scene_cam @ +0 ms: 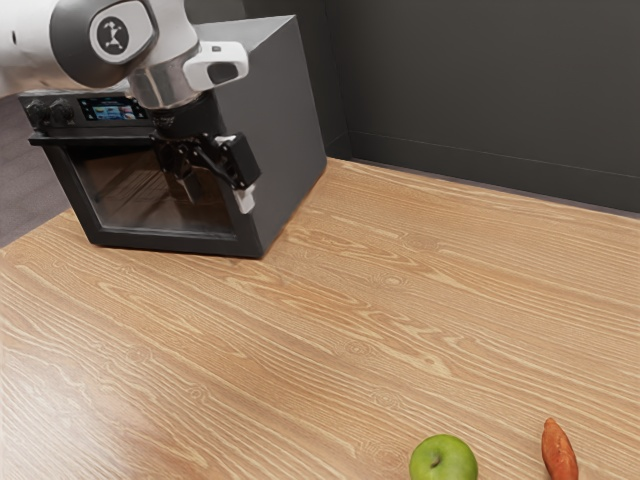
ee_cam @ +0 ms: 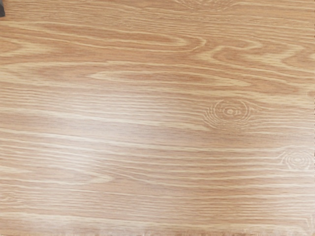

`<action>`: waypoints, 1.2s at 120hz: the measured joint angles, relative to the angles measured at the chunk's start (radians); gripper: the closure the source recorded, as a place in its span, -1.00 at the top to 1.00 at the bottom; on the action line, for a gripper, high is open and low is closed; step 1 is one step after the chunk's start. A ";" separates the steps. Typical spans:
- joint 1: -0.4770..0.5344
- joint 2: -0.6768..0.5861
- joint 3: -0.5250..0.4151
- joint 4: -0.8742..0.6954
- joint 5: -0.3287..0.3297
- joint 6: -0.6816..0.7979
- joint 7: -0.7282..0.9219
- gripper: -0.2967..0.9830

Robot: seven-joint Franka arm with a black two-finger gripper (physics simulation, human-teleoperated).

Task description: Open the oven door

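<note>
Over the worktop (scene_cam: 350,310), near the oven door (scene_cam: 125,195), the hand (scene_cam: 218,196) hangs with its two fingers (scene_cam: 246,200) apart; the door sits closed on the oven (scene_cam: 285,120), its handle (scene_cam: 90,142) along the top; well away lie a green apple (scene_cam: 443,460) and, beside it, an orange-brown root vegetable (scene_cam: 559,455).

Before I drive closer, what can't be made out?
- Handle, one end: exterior view, behind the gripper.
- Oven interior: exterior view, dim behind door glass.
- Apple, orange vegetable: exterior view, cut by lower edge.
- Dark thing: wrist view, cut off by edge.
</note>
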 joint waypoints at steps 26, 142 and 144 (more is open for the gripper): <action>-0.030 -0.124 0.000 0.098 0.011 -0.037 0.071 0.54; -0.059 -0.101 0.421 -0.446 0.142 1.061 1.379 0.54; -0.054 -0.093 0.419 -0.442 0.135 1.068 1.388 0.54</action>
